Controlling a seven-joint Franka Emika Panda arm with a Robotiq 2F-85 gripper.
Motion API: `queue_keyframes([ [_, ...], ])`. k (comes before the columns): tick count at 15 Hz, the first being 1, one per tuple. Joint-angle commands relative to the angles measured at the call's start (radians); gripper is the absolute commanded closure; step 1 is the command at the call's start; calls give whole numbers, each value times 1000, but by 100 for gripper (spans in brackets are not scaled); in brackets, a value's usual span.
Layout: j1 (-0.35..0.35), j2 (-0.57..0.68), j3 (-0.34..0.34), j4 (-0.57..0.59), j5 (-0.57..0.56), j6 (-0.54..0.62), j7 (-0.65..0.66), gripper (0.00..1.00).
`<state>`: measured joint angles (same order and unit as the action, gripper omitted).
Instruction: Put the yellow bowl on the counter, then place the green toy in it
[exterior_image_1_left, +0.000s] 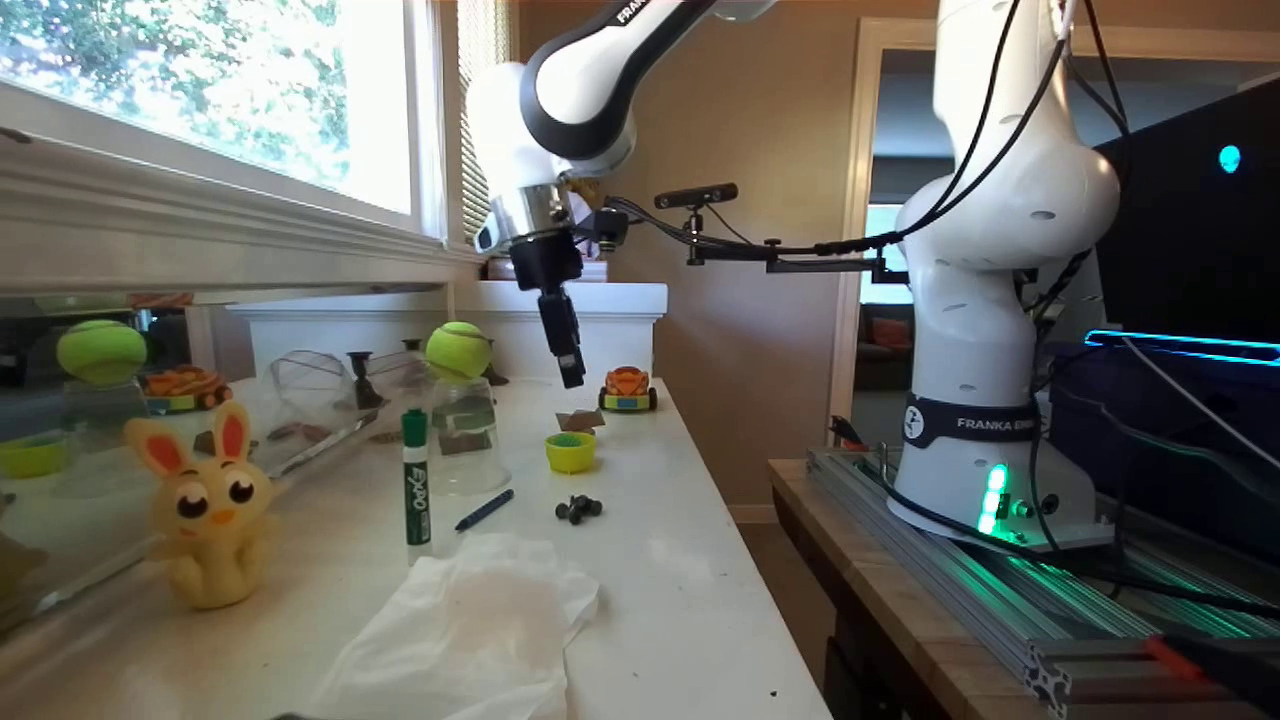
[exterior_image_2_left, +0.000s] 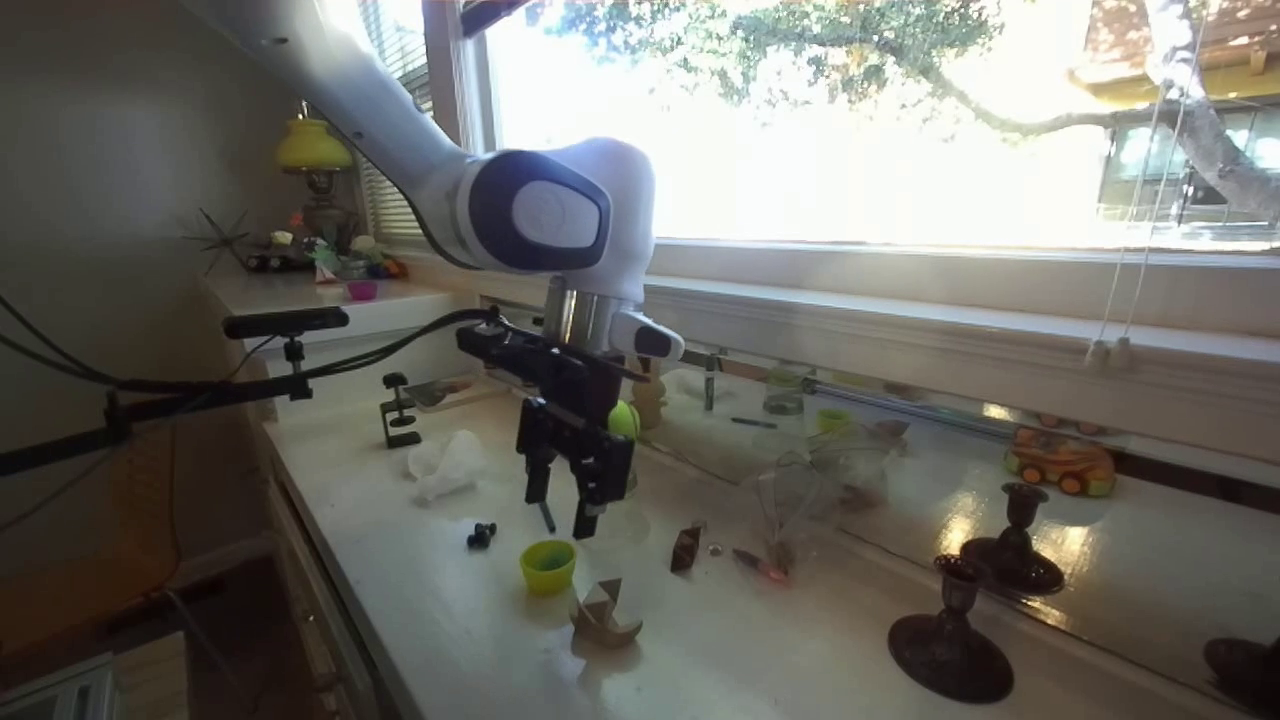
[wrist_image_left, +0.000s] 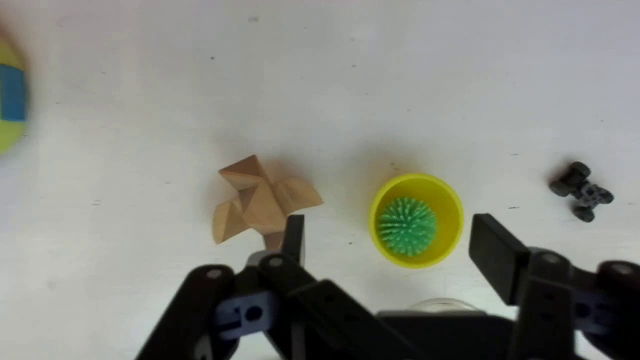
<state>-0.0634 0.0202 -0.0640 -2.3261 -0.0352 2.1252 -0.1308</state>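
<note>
The bowl (wrist_image_left: 447, 210) stood upright on the counter (exterior_image_1_left: 690, 600), and the toy (wrist_image_left: 406, 226), a green spiky ball, lay inside it, nearer the left of the wall in the wrist view. The gripper (exterior_image_2_left: 561, 512) hung above, its fingers well apart and clear of the bowl, which showed between and below them in the wrist view. Near the bowl, to its left there, lay a brown folded shape (wrist_image_left: 260, 200); to its right, a black piece (wrist_image_left: 582, 192) with rounded ends. In an exterior view a car (exterior_image_1_left: 628, 390) stood near the counter's edge, and a tennis ball (exterior_image_1_left: 459, 351) sat on top of a clear cup (exterior_image_1_left: 475, 472). A pen (exterior_image_1_left: 485, 510) lay near the cup's foot, and a marker (exterior_image_1_left: 416, 480) stood upright near the pen. Closer to that camera a white sheet (exterior_image_1_left: 470, 620) lay crumpled, with a rabbit (exterior_image_1_left: 215, 510) sitting upright off to its left. A candlestick (exterior_image_2_left: 950, 640) and a clamp (exterior_image_2_left: 398, 415) also stood on the counter, well apart.
</note>
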Motion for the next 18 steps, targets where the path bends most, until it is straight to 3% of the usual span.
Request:
queue_keyframes([
  [1,-54,-188,-57,-109,-107,28,93,0],
  [4,-125,-302,-114,-182,-147,42,143,0],
  [9,-223,-434,-181,-285,-108,65,167,0],
  [10,-206,-352,-173,-212,-107,31,130,0],
  [18,-209,-355,-171,-221,-108,32,128,0],
])
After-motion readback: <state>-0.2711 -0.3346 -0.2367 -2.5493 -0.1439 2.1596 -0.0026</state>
